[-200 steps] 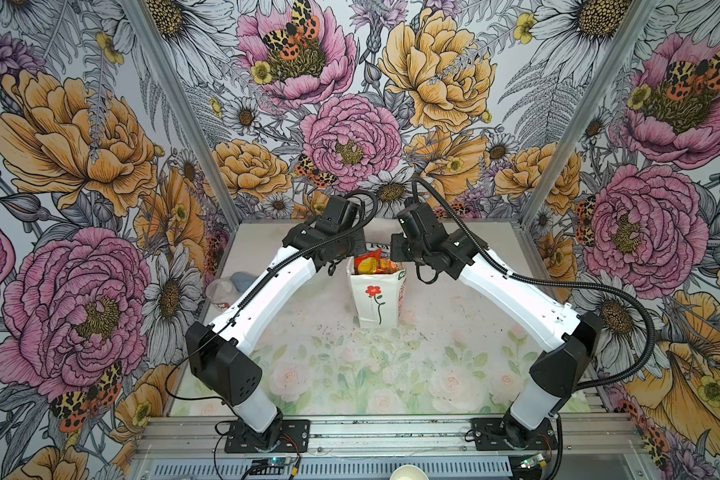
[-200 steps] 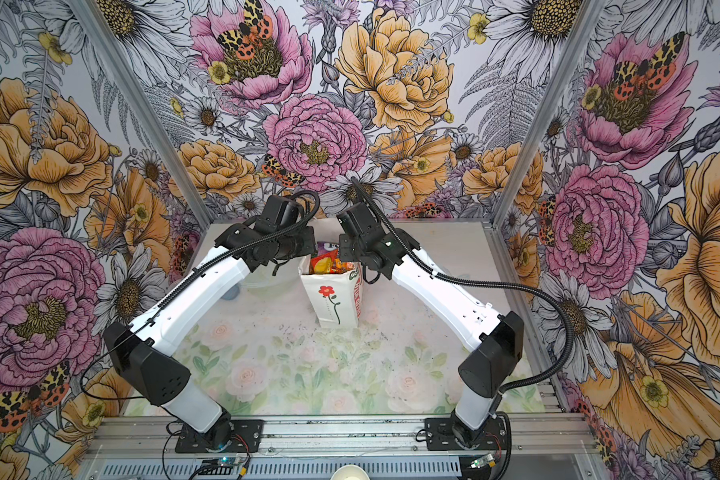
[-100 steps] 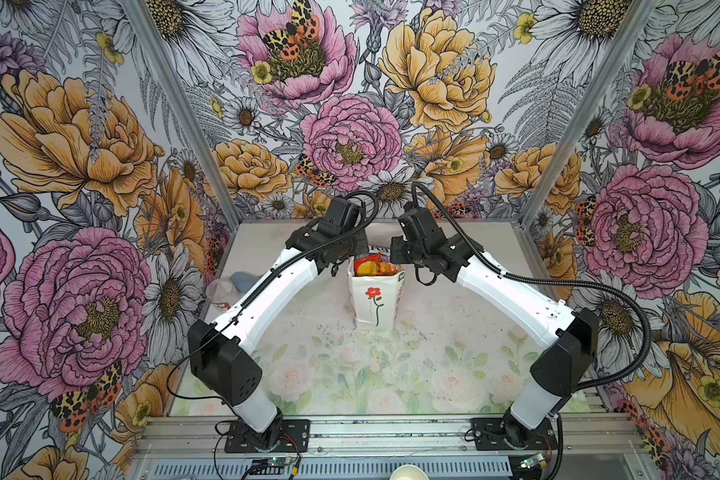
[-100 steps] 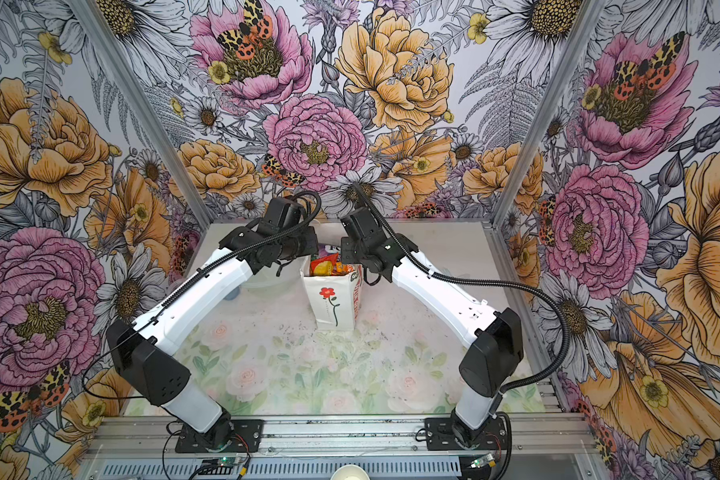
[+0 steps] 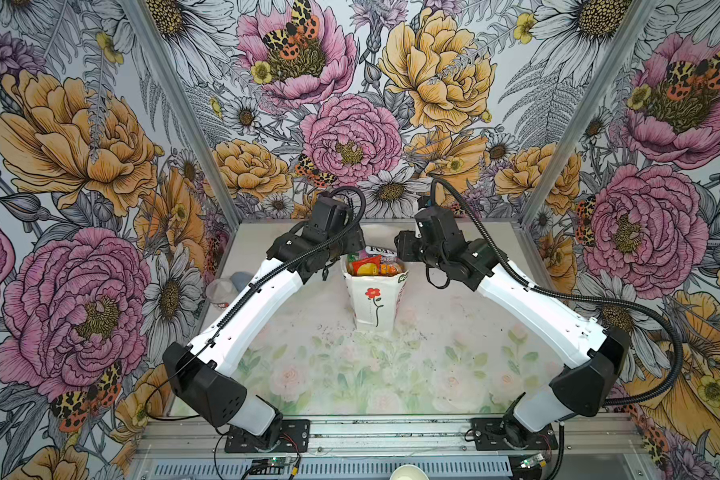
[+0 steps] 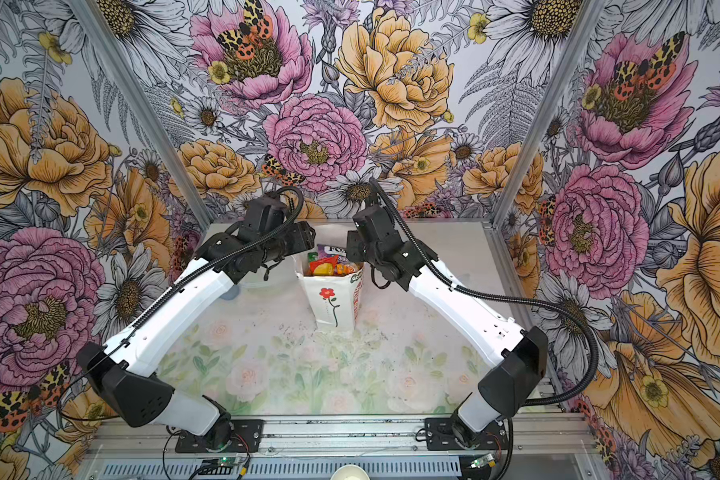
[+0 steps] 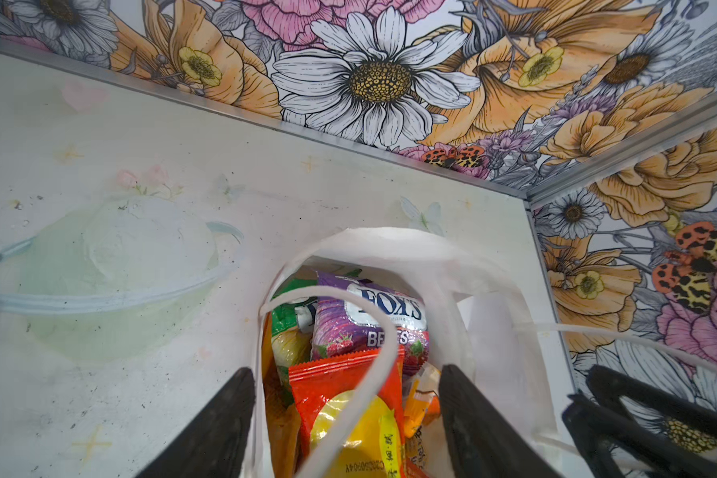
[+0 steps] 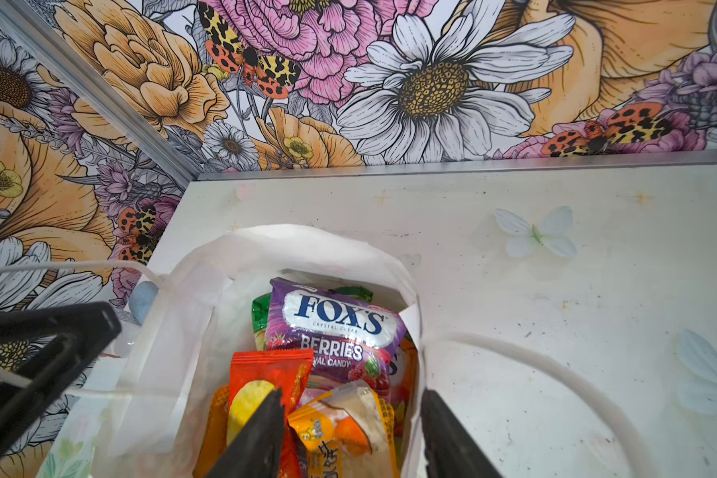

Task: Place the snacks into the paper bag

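Now both pincers let go at once: a second ago they were clamped at the mouth of the bag, and the left gripper has since spread wide while the right gripper has parted to a moderate gap. Neither has anything pinched between its jaws. The arms flank the bag much as before, and it has not shifted; it stands upright near the back middle of the table, red flower facing forward. To my eye that release marks the end of the packing, since I see no packet lying loose on the table in either top view, only a clear cup off to the left. The snacks sit in the bag below the brim. A purple packet stands tallest at the back with a green packet beside it, a red packet lies in front, and a small orange packet sits on top. One cord loops across the open mouth between the left jaws, so I reckon pulling away could snag it and tip the bag.
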`<state>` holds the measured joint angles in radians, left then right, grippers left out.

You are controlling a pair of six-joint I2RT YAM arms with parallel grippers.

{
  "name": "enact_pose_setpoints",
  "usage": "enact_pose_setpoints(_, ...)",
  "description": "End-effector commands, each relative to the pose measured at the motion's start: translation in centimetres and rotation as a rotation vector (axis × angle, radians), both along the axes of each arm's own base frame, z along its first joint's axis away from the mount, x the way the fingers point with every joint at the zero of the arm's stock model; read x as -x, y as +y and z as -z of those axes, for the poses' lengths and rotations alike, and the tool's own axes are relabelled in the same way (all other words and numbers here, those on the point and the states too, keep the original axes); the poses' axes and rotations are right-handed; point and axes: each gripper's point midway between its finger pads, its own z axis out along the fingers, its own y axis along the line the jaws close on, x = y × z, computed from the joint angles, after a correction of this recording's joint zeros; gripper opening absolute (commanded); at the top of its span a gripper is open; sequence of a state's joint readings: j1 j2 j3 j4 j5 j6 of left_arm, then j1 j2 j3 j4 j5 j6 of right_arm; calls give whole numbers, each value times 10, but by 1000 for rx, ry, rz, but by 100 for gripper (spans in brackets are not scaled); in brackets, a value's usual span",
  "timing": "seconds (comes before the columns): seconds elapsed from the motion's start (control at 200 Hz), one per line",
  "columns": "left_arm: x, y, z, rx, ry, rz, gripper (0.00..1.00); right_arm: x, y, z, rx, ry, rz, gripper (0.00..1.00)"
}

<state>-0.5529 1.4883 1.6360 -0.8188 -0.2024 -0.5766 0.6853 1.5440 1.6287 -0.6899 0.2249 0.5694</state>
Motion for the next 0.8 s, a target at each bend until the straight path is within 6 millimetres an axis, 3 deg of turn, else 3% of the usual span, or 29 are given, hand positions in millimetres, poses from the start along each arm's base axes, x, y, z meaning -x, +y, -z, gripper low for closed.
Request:
enact_pose_setpoints(0.0, 3, 18, 10, -39, 22, -54, 83, 4, -15, -18, -26, -49, 37, 60)
enact_pose_setpoints(0.11, 5, 22, 13, -38, 29, -54, 98, 10, -19, -19, -34, -51, 29, 66)
enact_pose_setpoints(0.33, 22, 25, -1, -38, -13, -38, 99, 29, -31, -21, -22, -66, -2, 78)
enact_pose_setpoints(0.51, 47, 46, -22, -92, -117, -79, 99, 56, -49, -33, -24, -150, -52, 80)
enact_pose_setpoints(0.706, 75, 75, -39, -137, -267, -148, 99, 84, -97, -24, 58, -274, 10, 80)
enact_pose_setpoints(0.796, 87, 101, -27, -158, -323, -240, 99, 93, -127, -12, 110, -302, 114, 80)
